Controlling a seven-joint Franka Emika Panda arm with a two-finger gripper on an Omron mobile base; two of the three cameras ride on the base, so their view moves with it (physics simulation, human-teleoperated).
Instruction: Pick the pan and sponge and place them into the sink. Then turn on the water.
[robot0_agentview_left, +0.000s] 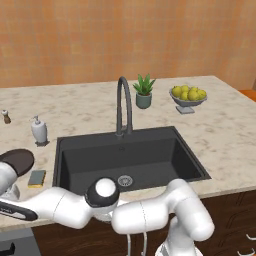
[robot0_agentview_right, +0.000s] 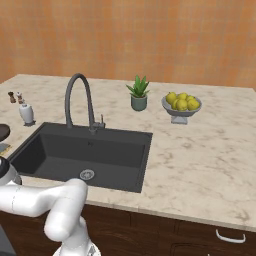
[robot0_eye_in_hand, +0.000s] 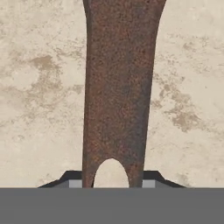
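Observation:
The pan's long rusty-brown handle (robot0_eye_in_hand: 118, 87) runs up the middle of the hand view over the marble counter. My gripper (robot0_eye_in_hand: 111, 183) is shut on the handle's near end, by its hanging hole, with a dark fingertip (robot0_eye_in_hand: 70, 180) on either side. From the left base view, the dark round pan (robot0_agentview_left: 17, 161) lies on the counter left of the sink (robot0_agentview_left: 165, 160), with my white hand over its handle. The yellow sponge (robot0_agentview_left: 36, 178) with a grey-green top rests between pan and sink. The arched dark faucet (robot0_agentview_left: 123, 102) stands behind the basin; no water runs.
A white soap pump (robot0_agentview_left: 39, 131) stands left of the faucet and a small shaker (robot0_agentview_left: 6, 116) further left. A potted plant (robot0_agentview_left: 144, 92) and a bowl of lemons (robot0_agentview_left: 188, 96) sit behind the sink on the right. My arm stretches across the counter's front edge.

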